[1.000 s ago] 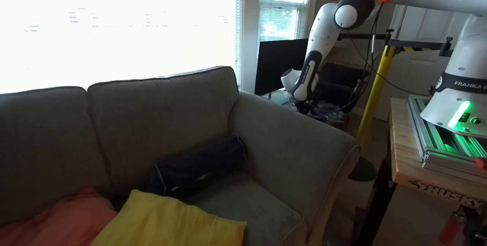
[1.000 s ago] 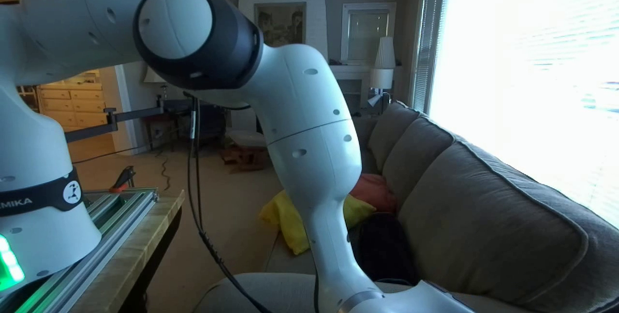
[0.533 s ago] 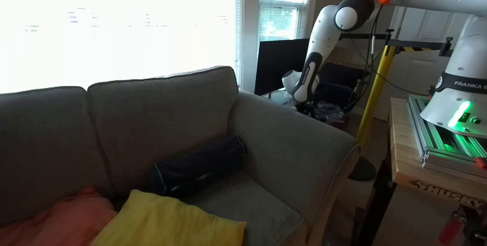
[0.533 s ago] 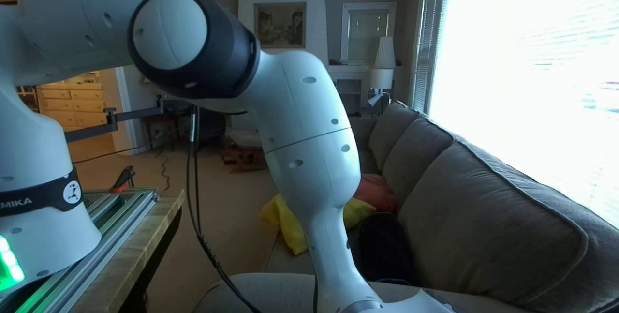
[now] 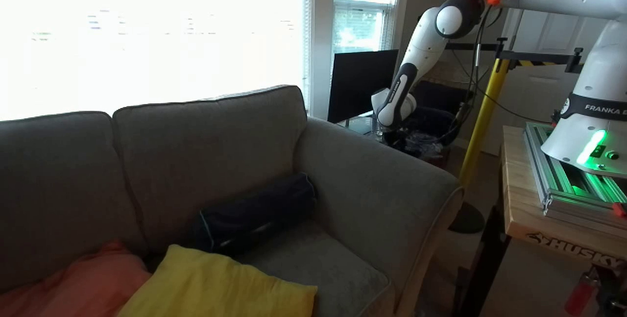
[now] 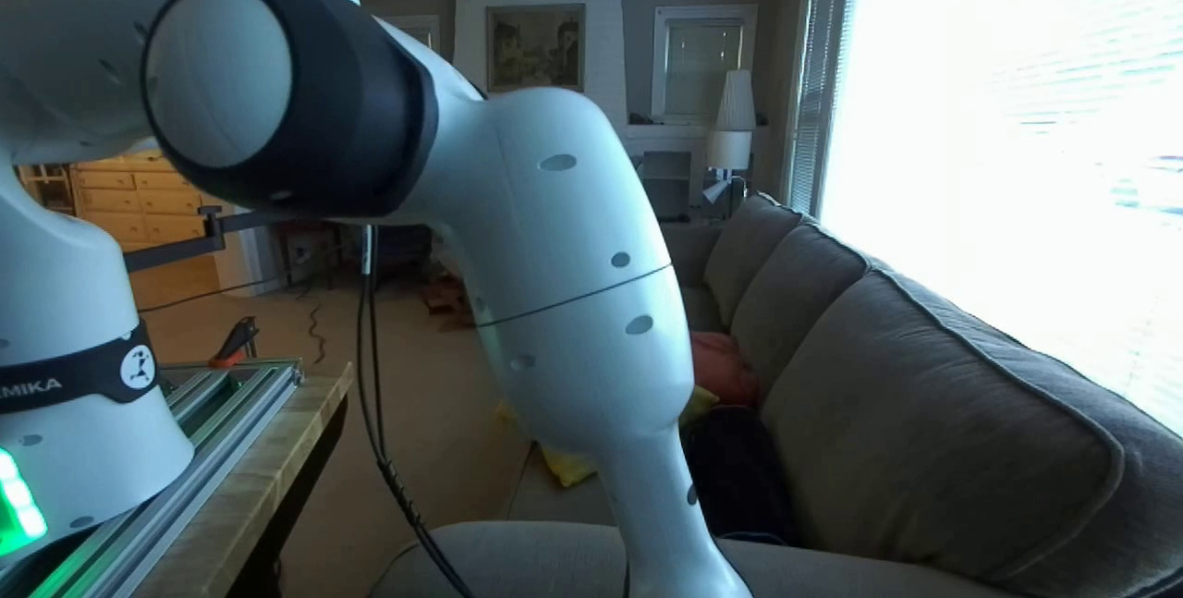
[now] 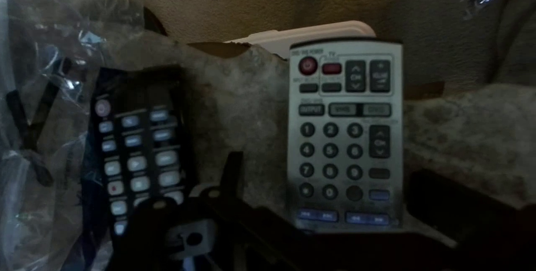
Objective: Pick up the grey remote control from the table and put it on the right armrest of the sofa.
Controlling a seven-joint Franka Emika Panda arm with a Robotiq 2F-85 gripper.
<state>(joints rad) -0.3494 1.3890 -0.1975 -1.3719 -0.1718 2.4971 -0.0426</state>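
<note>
Black jaws of the gripper [image 7: 326, 166] stand wide apart in the wrist view, on either side of the grey remote [image 7: 343, 137], with no hold on it. We see a gap at its left edge; at its right we cannot tell whether the jaw touches. The grey remote lies face up on the table [image 7: 243, 99], its far end reaching past the table's far edge. To its left is a black remote [image 7: 140, 149], and farther left, clear plastic [image 7: 63, 28]. Beyond the table we make out brown carpet [image 7: 226, 3] and a white object [image 7: 284, 41].

In both exterior views the white arm [image 5: 423, 52] bends down; in an exterior view the gripper is a dark blur beyond the right armrest [image 5: 377, 180] of the sofa [image 5: 210, 155]. Left of that armrest are a dark bolster [image 5: 259, 209] and, nearer, a yellow cushion [image 5: 225, 282] and an orange cushion [image 5: 78, 280]. A black monitor [image 5: 362, 84] stands far off; at right a wooden bench [image 5: 519, 194] carries the arm's green-lit base [image 5: 568, 140].
</note>
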